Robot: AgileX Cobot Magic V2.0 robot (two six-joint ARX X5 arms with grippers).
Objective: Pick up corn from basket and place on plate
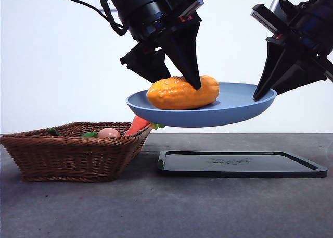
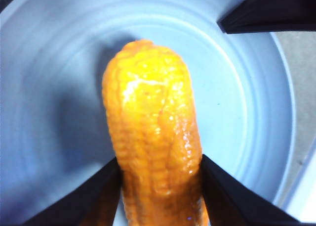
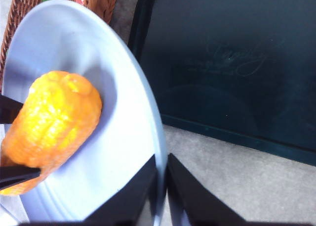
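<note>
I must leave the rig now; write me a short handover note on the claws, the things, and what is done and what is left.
Left claw: shut on the corn, which lies on the plate.
Right claw: shut on the plate's rim, holding the plate in the air above the black tray and beside the basket.
Basket: a carrot and a pinkish item lie inside.
Done: corn out of the basket and on the plate.
Left: open the left claw and pull it away; probably set the plate down.

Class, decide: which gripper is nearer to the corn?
Left. The left gripper has its jaws around the corn; the right gripper pinches the plate rim, away from it.
</note>
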